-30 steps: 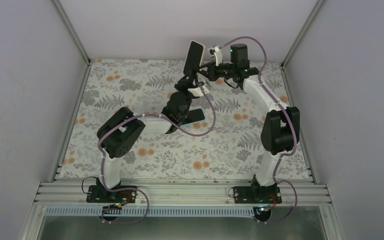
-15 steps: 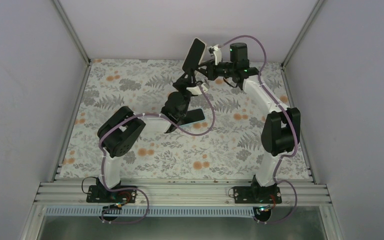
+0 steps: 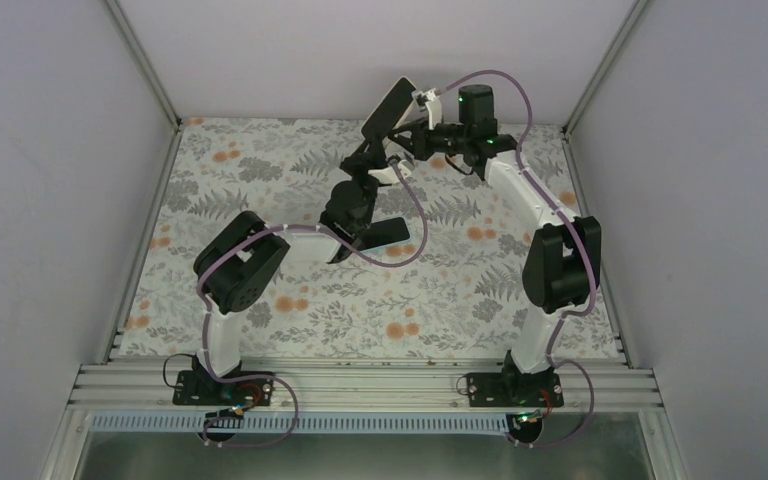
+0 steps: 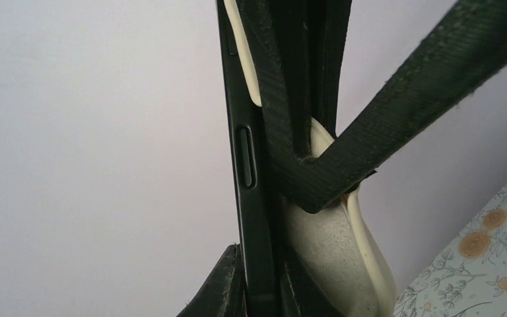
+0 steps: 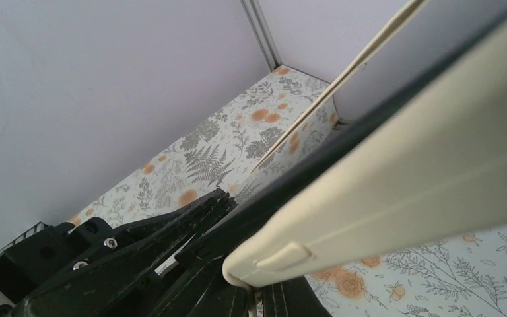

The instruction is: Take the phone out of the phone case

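Note:
The black phone [image 3: 386, 108] is held up in the air near the back wall, tilted to the right. Its cream case [image 3: 406, 85] shows as a light rim at its top. My left gripper [image 3: 374, 146] is shut on the phone's lower end; in the left wrist view [image 4: 259, 298] its jaws clamp the phone's dark edge [image 4: 245, 165]. The cream case [image 4: 333, 254] bulges away from the phone there. My right gripper [image 3: 412, 134] is shut on the case's edge. The right wrist view shows the case [image 5: 403, 165] peeled off the black phone [image 5: 304, 168].
The floral table mat [image 3: 260, 200] lies below both raised arms. The grey back wall [image 3: 310, 50] is close behind the phone. The left arm's cable [image 3: 415, 225] loops over the mat's middle.
The phone has tipped further to the right, and my left gripper has shifted a little left with it. My right gripper stays at the case.

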You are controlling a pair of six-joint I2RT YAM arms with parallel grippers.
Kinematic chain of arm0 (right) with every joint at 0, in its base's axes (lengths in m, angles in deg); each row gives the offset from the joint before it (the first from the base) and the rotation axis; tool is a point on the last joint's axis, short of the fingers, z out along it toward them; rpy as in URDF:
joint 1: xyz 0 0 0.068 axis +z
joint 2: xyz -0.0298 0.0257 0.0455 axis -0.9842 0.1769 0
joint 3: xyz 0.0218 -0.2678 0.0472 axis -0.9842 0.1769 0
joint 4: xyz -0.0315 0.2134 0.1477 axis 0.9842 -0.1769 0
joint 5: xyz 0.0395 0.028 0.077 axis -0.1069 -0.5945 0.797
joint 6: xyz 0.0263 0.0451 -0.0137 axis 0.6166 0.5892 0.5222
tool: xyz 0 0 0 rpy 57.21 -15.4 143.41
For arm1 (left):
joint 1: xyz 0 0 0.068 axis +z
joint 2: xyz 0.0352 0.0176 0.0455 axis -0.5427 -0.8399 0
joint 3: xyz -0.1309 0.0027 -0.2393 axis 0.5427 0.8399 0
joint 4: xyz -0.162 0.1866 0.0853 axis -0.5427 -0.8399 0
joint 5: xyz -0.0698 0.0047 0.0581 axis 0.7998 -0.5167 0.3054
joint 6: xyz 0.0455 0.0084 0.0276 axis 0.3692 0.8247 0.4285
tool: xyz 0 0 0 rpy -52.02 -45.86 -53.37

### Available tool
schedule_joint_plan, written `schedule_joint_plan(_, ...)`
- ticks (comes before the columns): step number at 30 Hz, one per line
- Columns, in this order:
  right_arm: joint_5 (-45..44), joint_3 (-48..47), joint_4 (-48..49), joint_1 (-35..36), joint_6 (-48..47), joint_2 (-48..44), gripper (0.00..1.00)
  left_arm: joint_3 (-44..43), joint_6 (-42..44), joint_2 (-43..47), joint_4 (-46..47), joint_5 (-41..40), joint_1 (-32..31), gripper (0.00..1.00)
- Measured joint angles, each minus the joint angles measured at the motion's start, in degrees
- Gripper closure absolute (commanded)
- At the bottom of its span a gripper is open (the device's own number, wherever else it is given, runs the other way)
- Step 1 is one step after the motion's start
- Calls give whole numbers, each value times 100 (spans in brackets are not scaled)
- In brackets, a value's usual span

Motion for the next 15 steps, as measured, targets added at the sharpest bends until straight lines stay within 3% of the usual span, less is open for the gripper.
schedule_joint_plan(8,-105,-85,-140,7,-37,0,97,-22,-52,0,-4,-2,7,98)
schedule_joint_plan(15,-619,-540,-835,129,-516,57,97,46,-173,107,-46,20,46,98)
